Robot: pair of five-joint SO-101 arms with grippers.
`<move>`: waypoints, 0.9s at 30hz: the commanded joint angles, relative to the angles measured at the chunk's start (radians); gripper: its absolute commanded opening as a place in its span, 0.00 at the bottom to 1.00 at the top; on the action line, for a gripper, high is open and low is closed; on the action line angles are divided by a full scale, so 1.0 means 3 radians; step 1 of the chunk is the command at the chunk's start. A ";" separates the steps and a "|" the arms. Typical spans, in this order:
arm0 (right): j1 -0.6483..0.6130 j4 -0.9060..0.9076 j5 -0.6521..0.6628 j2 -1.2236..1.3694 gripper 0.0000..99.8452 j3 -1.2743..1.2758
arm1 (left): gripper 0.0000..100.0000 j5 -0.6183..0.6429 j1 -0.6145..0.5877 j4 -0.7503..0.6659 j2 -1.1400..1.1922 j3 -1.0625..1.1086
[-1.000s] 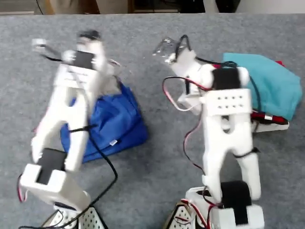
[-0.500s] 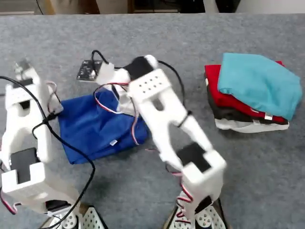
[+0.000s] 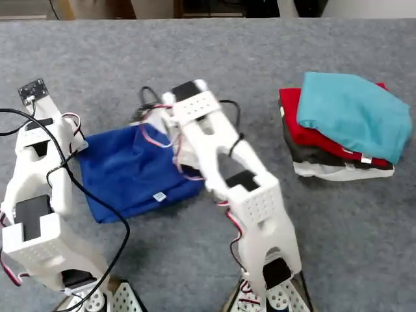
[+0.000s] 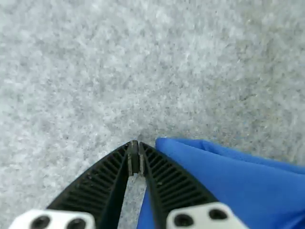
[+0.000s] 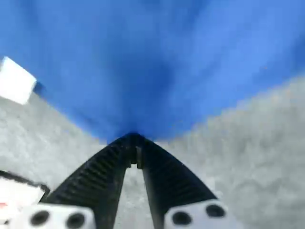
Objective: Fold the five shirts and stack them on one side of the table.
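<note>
**Blue shirt folded, not yet on the stack**

The blue shirt (image 3: 133, 172) lay folded on the table (image 3: 260, 58) between my two arms. It was well apart from the stack (image 3: 338, 130) of four at the far right, teal on top.

My left gripper (image 4: 135, 162) was pressed together with nothing in it, tips down at the table just beside one corner of the shirt. My right gripper (image 5: 137, 157) was pressed together too, its tips at the shirt's edge where blue met grey. I could not tell whether any cloth was caught between them.

I judged the shirt light and limp. It would sag and come unfolded if lifted by one corner. The carpet-like table looked grippy, so dragging might peel the layers apart.

The safer hold, I reckoned, was two pinches through all the layers at once, one gripper on each side of the same folded edge. The side with the white tag (image 3: 157, 195) showed loose ends, so I would leave that side to hang.
</note>
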 commanded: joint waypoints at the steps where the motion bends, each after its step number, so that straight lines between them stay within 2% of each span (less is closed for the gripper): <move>1: 0.0130 0.0031 0.0245 -0.0243 0.00 0.0340 | 0.02 -0.0005 0.0026 -0.0107 -0.0013 -0.0010; 5: 0.0059 0.0031 0.0317 -0.0667 0.00 0.0560 | 0.02 -0.0005 0.0010 -0.0133 -0.0013 0.0005; 9: 0.0013 0.0020 0.0317 -0.1261 0.00 0.0130 | 0.02 -0.0005 0.0010 -0.0128 -0.0033 0.0015; 11: -0.0074 -0.0148 0.0317 -0.1281 0.00 -0.0176 | 0.02 -0.0005 0.0020 -0.0128 -0.0038 0.0015; 17: -0.0386 -0.1013 -0.0041 -0.0529 0.00 -0.0621 | 0.02 -0.0005 0.0015 -0.0128 -0.0038 0.0015; 23: -0.0575 -0.1187 -0.0097 0.0478 0.00 -0.1394 | 0.02 -0.0005 0.0020 -0.0128 -0.0038 0.0015; 27: -0.0437 -0.1289 -0.0087 0.1210 0.00 -0.2186 | 0.02 -0.0005 0.0020 -0.0128 -0.0038 0.0015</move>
